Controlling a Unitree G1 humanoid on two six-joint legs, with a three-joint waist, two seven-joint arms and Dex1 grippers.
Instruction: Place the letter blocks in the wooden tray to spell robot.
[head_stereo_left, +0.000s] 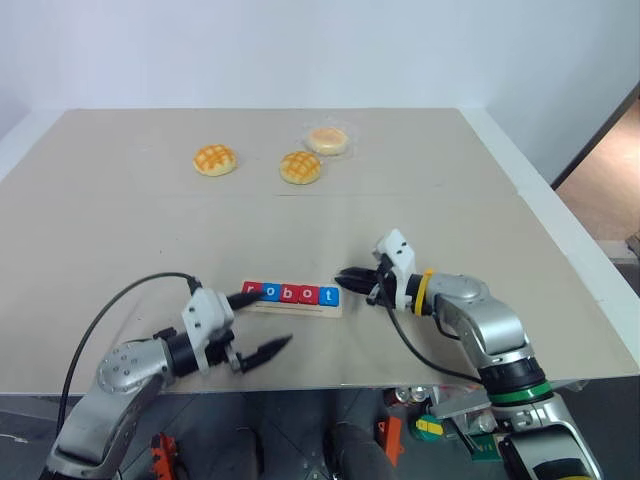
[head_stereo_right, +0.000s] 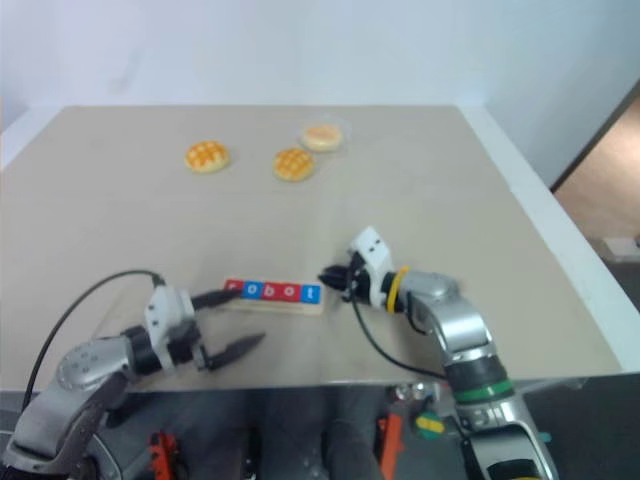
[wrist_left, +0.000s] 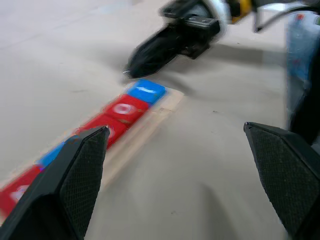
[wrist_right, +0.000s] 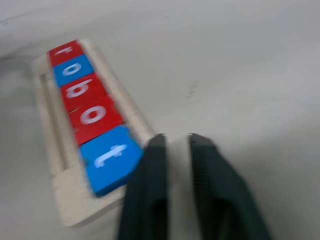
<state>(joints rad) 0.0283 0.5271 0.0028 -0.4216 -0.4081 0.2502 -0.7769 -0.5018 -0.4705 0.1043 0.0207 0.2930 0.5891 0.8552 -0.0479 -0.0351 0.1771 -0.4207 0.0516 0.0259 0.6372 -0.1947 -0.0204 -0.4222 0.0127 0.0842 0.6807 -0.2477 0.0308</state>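
Letter blocks (head_stereo_left: 291, 293): five, reading "robot", seated in wooden tray (head_stereo_left: 292, 305). Left gripper (head_stereo_left: 262, 322): spread wide, empty. Right gripper (head_stereo_left: 348, 277): slightly parted, empty, beside "t".

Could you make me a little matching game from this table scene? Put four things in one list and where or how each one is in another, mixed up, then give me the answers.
Things:
1. blue square tile with the white letter t
2. long pale-wood tray
3. round golden bun in a clear wrapper
4. left claw

Places or states:
A. wide open, at the tray's left end
B. at the far side of the table
C. last in the row, nearest the right claw
D. holds five tiles spelling robot

Pairs: 1-C, 2-D, 3-B, 4-A
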